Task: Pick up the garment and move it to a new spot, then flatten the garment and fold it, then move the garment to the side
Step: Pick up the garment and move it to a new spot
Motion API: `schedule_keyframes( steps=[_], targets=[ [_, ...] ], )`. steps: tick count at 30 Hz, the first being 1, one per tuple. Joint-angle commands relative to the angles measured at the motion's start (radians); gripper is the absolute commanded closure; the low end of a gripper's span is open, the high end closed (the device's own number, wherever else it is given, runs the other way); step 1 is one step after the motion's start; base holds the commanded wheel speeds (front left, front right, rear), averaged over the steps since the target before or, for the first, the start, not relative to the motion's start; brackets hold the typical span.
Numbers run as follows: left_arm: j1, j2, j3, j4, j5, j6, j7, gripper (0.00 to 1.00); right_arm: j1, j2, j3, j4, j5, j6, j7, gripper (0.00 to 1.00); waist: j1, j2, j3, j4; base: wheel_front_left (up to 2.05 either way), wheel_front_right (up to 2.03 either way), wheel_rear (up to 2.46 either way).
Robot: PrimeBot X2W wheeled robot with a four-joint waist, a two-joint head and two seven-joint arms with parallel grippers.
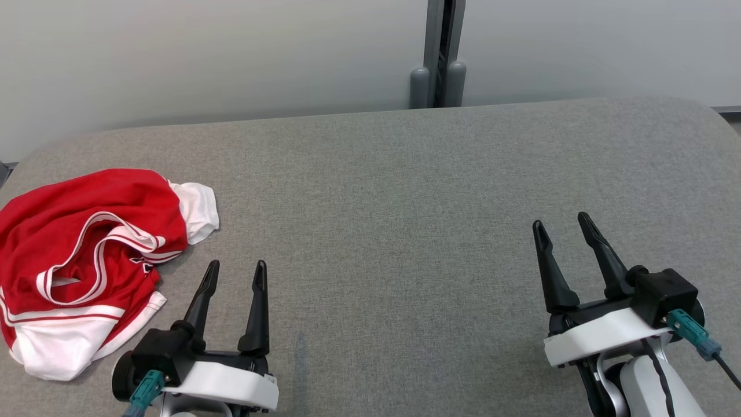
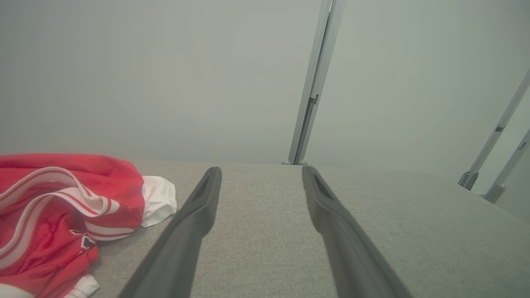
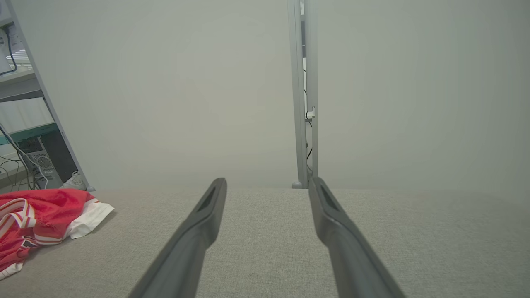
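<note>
Garment (image 1: 87,243) first: where's it lying?
— Far left of the grey table (image 1: 405,191), on my left side, bunched in a red-and-white heap. Its left edge runs off the head view, so I can't give you the whole outline.
— Front or back facing up?
— Can't tell. It's folded over itself. White striped trim loops across the red, and a white flap sticks out to the right. A dark print (image 1: 142,260) is half buried in the folds and I can't read it.
— And your hands?
— My left gripper (image 1: 237,265) is just beside the heap, to its right and clear of the cloth. The fingers are spread wide with bare table showing between them. My right gripper (image 1: 561,220) is well apart, over on the right of the table, and its fingers are spread wide too, with only grey table between them. Neither one rests on the table; both hover over it.
— Wrist cameras?
— From the left wrist the heap sits low on the left, cut off by the frame. From the right wrist it's a smaller red patch at the far left, also cut off. Behind it stands a shelf (image 3: 25,82) with cables, and there's something pale at its foot, too small to name.
— Anything else?
— A grey post (image 1: 438,52) splits the wall. My right forearm drops out of the bottom of the head view.
</note>
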Motion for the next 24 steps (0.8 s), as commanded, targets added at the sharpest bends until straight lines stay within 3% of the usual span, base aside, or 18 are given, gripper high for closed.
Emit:
schedule_keyframes(
  steps=[1,9,24],
  targets=[
    [-0.006,0.004,0.001,0.003,-0.004,-0.002,-0.003,0.0,0.003,-0.007,-0.006,0.0,-0.007,0.0,-0.002,0.0,0.0,0.0,0.0,0.004,0.0,0.0,0.0],
    [-0.016,0.004,0.0,0.001,-0.007,0.003,-0.003,0.0,0.01,-0.006,-0.011,-0.005,-0.015,0.0,-0.002,0.0,0.0,0.0,0.002,0.055,0.0,0.0,0.0],
    [0.037,0.004,0.038,0.001,0.006,0.004,-0.003,0.0,0.039,-0.006,0.036,0.01,-0.015,0.0,-0.002,0.0,0.0,0.0,-0.046,0.285,0.0,0.0,0.0]
  ],
)
